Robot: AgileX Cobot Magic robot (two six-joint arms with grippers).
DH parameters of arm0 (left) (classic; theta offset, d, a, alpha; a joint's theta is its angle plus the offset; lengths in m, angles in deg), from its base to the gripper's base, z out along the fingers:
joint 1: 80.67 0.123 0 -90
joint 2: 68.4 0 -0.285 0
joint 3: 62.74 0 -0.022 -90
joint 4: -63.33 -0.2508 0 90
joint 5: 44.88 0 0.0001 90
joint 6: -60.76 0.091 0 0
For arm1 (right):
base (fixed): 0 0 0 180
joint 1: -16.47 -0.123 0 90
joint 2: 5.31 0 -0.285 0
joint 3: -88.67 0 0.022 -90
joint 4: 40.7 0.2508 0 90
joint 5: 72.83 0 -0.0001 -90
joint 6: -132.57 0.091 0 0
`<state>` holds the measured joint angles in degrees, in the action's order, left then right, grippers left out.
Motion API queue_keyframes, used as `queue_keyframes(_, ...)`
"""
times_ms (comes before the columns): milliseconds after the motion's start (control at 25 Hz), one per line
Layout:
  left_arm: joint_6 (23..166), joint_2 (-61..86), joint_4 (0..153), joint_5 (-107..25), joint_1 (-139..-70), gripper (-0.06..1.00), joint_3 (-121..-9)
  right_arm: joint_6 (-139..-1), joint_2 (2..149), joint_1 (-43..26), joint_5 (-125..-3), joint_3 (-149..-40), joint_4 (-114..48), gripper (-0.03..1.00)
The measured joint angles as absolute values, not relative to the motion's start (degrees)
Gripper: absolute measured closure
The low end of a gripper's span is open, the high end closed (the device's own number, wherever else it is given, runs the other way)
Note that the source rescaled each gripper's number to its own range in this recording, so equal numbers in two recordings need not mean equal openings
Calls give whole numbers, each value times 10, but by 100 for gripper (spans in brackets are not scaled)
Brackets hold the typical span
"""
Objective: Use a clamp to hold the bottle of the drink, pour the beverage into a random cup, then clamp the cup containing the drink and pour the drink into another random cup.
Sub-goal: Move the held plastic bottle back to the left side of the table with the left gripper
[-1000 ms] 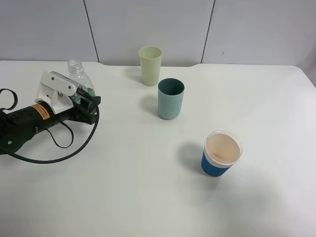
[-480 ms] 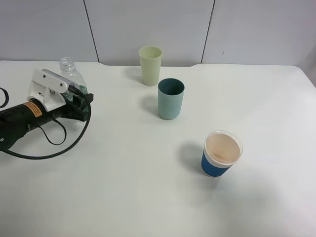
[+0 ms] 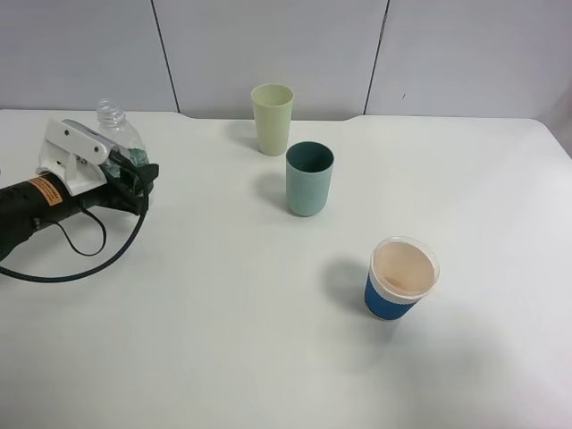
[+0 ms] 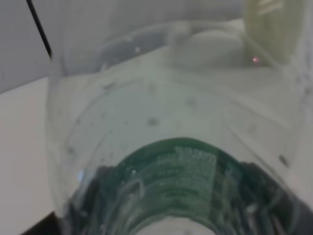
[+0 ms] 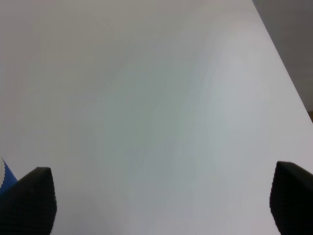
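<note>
One hand is loaded: the left hand [image 3: 134, 172] is clamped round the small clear plastic bottle with the dark green label [image 3: 114, 127]. The bottle stands upright, open neck up, at the far left of the white bench [image 3: 223, 349]. The plain teal plastic tumbler [image 3: 309, 183] lies well apart to the right of that hand. The pale yellow-green plastic tumbler [image 3: 272, 121] stands just beyond the teal one, farther back. Any pour, I judge, means carrying the bottle rightward and tipping its long axis towards the teal rim. How much liquid the bottle or the tumbler holds, I cannot tell. The right hand [image 5: 161, 200] gapes open over bare bench, holding nothing, beside the blue-sleeved paper cup [image 3: 400, 281].
</note>
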<state>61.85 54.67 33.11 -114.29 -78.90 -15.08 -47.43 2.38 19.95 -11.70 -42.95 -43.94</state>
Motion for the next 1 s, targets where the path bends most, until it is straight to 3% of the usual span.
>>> queue_keyframes(680, 617, 585, 320, -1160, -786, 87, -153, -474, 24, 200, -117, -430, -439, 18)
queue_keyframes(720, 614, 585, 320, -1160, -786, 83, -153, -474, 24, 200, -117, -430, -439, 18)
queue_keyframes(760, 608, 586, 320, -1159, -786, 71, -153, -474, 24, 200, -117, -430, -439, 18)
queue_keyframes(880, 574, 587, 322, -1151, -786, 22, -153, -474, 24, 200, -117, -430, -439, 18)
queue_keyframes(920, 565, 587, 323, -1151, -786, 10, -153, -474, 24, 200, -117, -430, -439, 18)
queue_keyframes(1000, 556, 587, 324, -1151, -786, 0, -153, -474, 24, 200, -117, -430, -439, 18)
